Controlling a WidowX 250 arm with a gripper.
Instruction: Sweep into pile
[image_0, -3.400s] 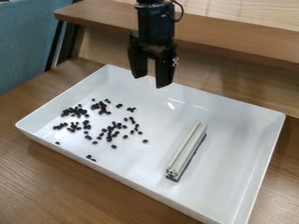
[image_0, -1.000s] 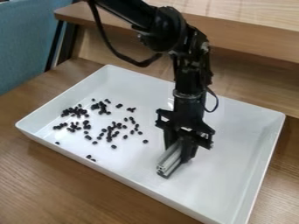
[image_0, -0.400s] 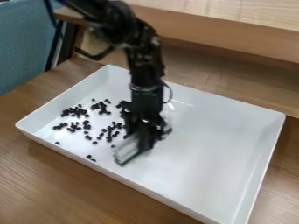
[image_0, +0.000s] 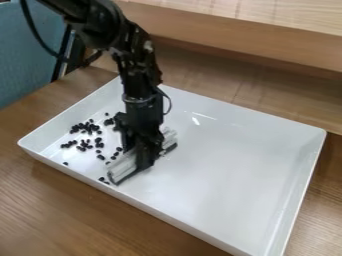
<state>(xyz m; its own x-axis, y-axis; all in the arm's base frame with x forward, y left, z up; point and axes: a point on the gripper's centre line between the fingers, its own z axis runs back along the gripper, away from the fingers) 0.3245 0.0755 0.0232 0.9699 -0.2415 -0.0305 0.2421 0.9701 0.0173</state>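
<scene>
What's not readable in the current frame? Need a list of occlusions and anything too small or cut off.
- Middle of the metal bar: camera view, covered by the gripper.
- Any beans behind the bar and gripper: camera view, blocked by both.
- Exact count of the black beans: camera view, too small and clumped.
- Arm's base: camera view, cut off by the top edge.

A glossy, smooth white tray (image_0: 220, 175) is seen on a wood-grained tabletop (image_0: 73, 210); metallic sheen is shown by the bar (image_0: 121, 167).
</scene>
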